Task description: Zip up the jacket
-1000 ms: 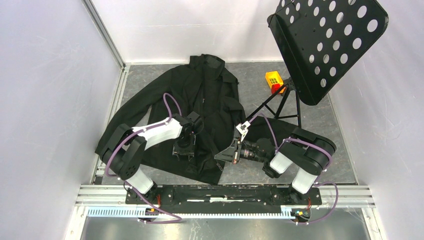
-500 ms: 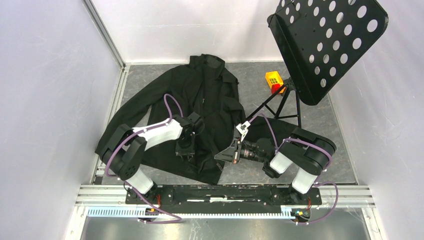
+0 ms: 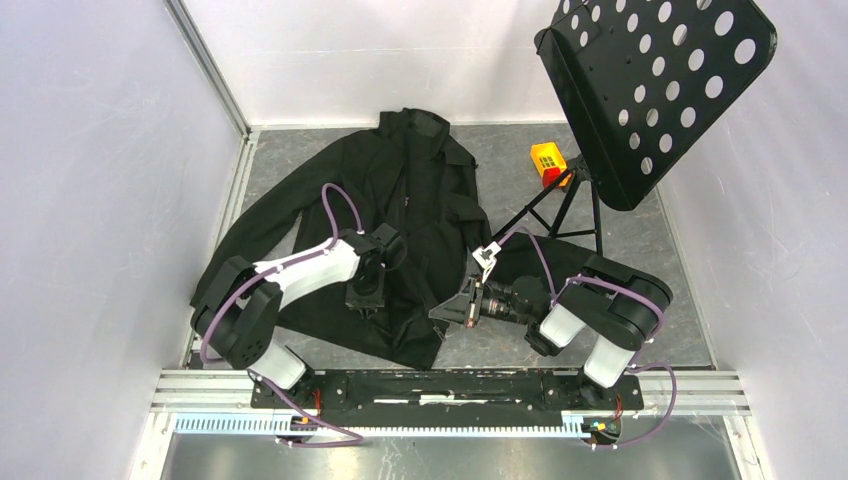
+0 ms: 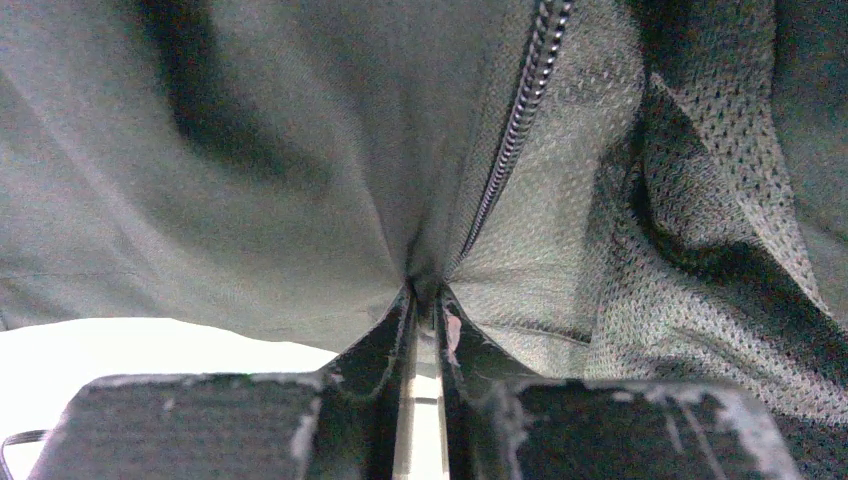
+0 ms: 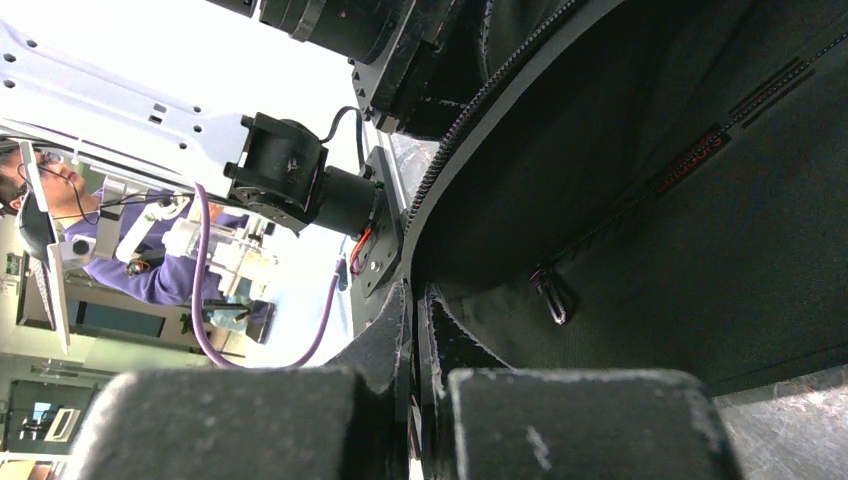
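Lying flat on the grey table (image 3: 500, 150), the jacket (image 3: 420, 190) is spread left of centre, collar toward 12 o'clock and hem toward 6 o'clock, its front parted low down. A fold beside the zipper teeth (image 4: 510, 150) is pinched by the left gripper (image 4: 425, 300). The front edge at 5 o'clock is pinched and held raised by the right gripper (image 5: 417, 295). Bare table is seen at 4 o'clock. A music stand (image 3: 650, 90) and an orange block (image 3: 547, 160) are set at 2 o'clock. The table's 9 o'clock edge is reached by one sleeve.

Music stand (image 3: 580, 100), top beyond the view's edge
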`<state>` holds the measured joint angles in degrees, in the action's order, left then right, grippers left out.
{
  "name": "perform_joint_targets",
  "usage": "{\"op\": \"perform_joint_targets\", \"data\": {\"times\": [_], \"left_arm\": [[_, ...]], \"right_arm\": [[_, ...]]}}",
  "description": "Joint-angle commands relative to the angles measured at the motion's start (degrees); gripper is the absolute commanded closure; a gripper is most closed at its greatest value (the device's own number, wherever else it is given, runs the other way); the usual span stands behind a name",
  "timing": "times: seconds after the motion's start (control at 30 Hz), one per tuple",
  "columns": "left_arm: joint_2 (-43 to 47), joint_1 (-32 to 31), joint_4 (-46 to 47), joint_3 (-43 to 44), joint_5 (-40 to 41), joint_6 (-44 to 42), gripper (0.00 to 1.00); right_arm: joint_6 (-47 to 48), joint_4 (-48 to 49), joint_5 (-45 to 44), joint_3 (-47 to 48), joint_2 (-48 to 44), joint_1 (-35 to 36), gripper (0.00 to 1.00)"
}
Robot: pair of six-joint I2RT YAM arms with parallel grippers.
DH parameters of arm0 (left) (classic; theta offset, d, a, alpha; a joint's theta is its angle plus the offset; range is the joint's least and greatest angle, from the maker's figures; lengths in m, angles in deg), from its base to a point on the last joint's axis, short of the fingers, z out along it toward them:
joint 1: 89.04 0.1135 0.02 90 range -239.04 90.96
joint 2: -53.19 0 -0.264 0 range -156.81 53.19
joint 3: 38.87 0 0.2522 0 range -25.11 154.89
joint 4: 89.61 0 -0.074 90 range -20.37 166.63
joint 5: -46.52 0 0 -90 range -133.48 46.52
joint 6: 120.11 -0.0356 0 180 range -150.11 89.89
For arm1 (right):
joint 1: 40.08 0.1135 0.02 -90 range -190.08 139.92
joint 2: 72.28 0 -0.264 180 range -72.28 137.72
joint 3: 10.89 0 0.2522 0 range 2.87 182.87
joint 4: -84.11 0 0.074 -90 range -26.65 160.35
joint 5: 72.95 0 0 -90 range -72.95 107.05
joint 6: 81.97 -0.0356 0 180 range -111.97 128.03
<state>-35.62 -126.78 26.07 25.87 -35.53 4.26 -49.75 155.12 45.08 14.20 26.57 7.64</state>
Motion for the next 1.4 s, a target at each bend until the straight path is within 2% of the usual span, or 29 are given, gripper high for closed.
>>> {"op": "perform_joint_targets", "data": {"times": [0.0,0.17,0.3,0.47,0.67,0.83,0.97,1.03,1.1,1.2,1.37], "left_arm": [[2.9,0.0,-1.5,2.0,2.7,-1.1,0.85],[4.7,0.0,-2.2,1.8,2.5,-0.8,0.85],[8.4,0.0,-1.6,2.2,0.1,-0.8,0.93],[16.7,0.1,5.1,1.4,-7.1,-1.3,0.98],[29.6,0.2,12.9,-3.8,-13.2,4.0,0.98],[37.3,0.2,13.2,-4.8,-13.6,5.1,0.98],[41.3,0.2,10.4,-3.7,-11.7,2.5,0.98],[42.5,0.2,9.5,-2.8,-12.2,1.7,0.98],[43.1,0.2,11.1,-2.6,-16.1,1.7,0.98],[43.0,0.2,14.1,-3.4,-21.8,3.6,0.98],[41.2,0.2,14.0,-4.2,-22.0,4.2,0.98]], "right_arm": [[0.9,25.8,0.0,0.0,-0.2,-0.3,1.0],[1.2,24.7,-0.4,0.2,-0.3,-0.3,1.0],[2.5,18.5,-2.6,0.3,-2.0,-0.1,1.0],[7.7,4.5,-9.5,2.1,-7.0,0.8,1.0],[15.1,-7.3,-21.4,6.0,-11.0,5.7,1.0],[16.7,-4.8,-27.7,6.9,-10.1,10.4,1.0],[15.9,-2.8,-30.9,5.8,-10.5,11.5,1.0],[16.4,-6.8,-32.2,6.2,-12.1,11.5,1.0],[18.4,-11.7,-31.8,8.4,-12.8,11.7,1.0],[17.2,-10.6,-30.0,10.0,-12.1,12.0,1.0],[14.3,-4.5,-28.2,10.8,-10.7,12.9,1.0]]}}
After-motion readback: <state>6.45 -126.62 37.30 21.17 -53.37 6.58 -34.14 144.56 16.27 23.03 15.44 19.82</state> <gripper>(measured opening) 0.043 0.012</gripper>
